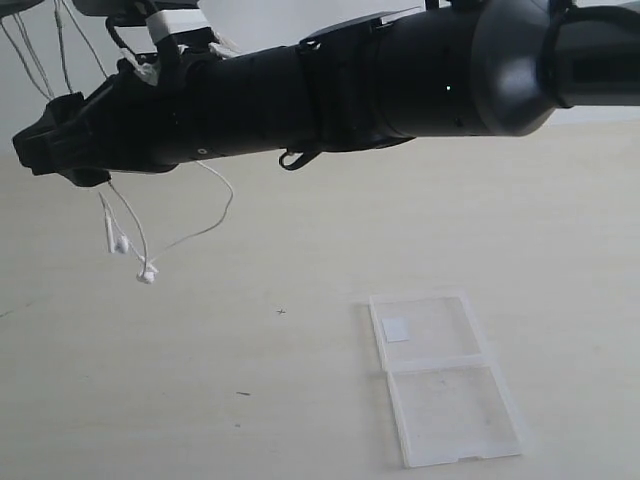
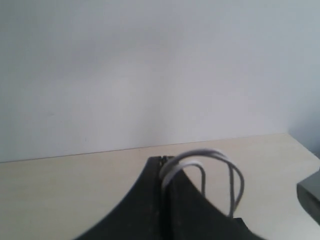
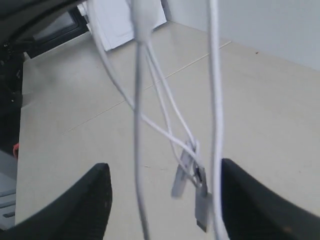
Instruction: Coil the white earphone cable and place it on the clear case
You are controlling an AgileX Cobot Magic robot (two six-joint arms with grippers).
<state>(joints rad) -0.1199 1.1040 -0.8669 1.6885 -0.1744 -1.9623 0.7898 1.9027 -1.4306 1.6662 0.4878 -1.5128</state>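
The white earphone cable [image 1: 212,225] hangs in loose loops above the table at the left, its two earbuds [image 1: 146,274] dangling lowest. My right gripper [image 1: 45,145], on a black arm that reaches across from the right, is up among the strands. It stands open [image 3: 165,167], with several strands and the small remote [image 3: 200,197] hanging between its fingers [image 3: 95,200]. My left gripper [image 2: 164,161] is shut on the cable, and loops [image 2: 220,159] arch out of its closed jaws. The clear case [image 1: 440,375] lies open and flat on the table at the lower right, sticker [image 1: 396,329] in the far half.
The pale wooden table [image 1: 250,400] runs to a white wall [image 2: 150,75] behind. The right arm's thick black body [image 1: 420,80] spans the upper part of the exterior view. More thin white strands [image 1: 30,55] hang at the top left.
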